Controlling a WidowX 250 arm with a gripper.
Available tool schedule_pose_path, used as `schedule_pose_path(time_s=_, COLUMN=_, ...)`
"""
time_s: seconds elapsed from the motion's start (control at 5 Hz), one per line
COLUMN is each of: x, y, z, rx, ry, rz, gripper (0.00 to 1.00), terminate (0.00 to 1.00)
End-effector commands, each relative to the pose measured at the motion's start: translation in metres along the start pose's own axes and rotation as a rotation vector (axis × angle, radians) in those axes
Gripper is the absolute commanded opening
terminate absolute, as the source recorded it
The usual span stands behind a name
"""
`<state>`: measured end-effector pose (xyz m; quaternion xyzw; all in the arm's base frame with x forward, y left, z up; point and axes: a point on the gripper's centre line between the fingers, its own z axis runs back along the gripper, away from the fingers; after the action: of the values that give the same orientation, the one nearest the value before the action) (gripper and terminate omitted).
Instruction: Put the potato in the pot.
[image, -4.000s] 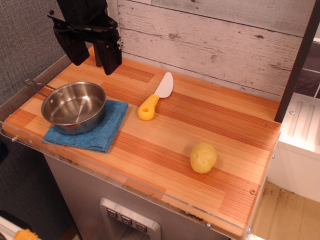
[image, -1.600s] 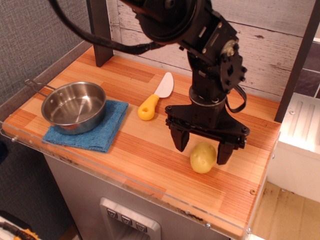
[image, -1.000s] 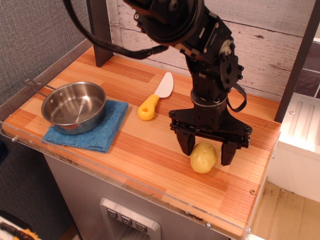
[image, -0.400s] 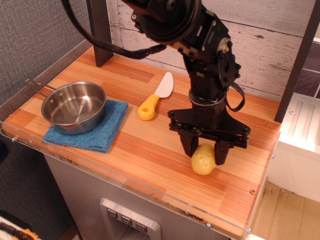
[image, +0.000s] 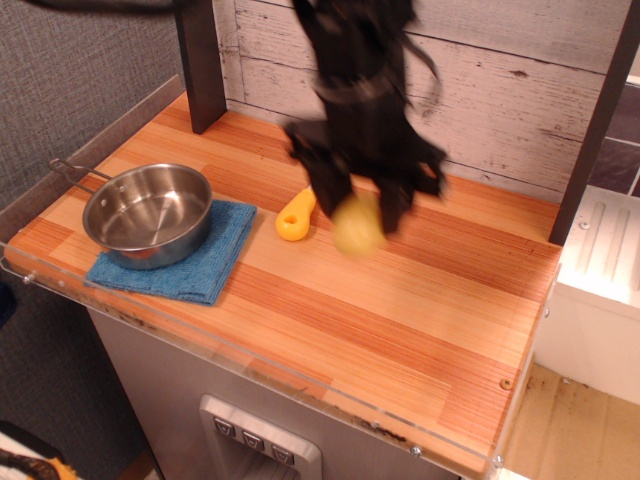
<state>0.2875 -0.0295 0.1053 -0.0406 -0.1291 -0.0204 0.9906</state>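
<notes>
Up above the table (image: 330, 320), claw (image: 360, 208) shut tight on potato (image: 357, 225). Over at nine o'clock, shiny pot (image: 148, 212) on blue cloth (image: 205, 265), nothing inside.

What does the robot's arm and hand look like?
The arm is all black and chunky, with a thin black cable looping beside it. The gripper is black too, with two thick blocky fingers. It looks blurry here, so any markings can't be made out.

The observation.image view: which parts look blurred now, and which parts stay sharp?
In the observation.image view, the pincer and the potato it carries are smeared by motion blur, so their edges are soft; the pot, the blue cloth and the wooden counter are sharp, and the pot shows bright glare on its rim.
</notes>
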Motion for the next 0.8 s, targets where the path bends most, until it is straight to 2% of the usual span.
schedule_pose_path(time_s=0.0, x=-0.005, y=0.088, z=0.059, rx=0.065, ry=-0.090, rz=0.026, gripper=0.00, terminate=0.00)
schedule_pose_path(time_s=0.2, x=-0.019, y=0.136, z=0.069, rx=0.114, ry=-0.067, rz=0.104, gripper=0.00, terminate=0.00)
schedule_pose_path(time_s=0.4, x=-0.029, y=0.184, z=0.067, rx=0.129, ry=-0.037, rz=0.148, gripper=0.00, terminate=0.00)
schedule_pose_path(time_s=0.6, x=-0.033, y=0.195, z=0.053, rx=0.133, ry=0.000, rz=0.166, gripper=0.00, terminate=0.00)
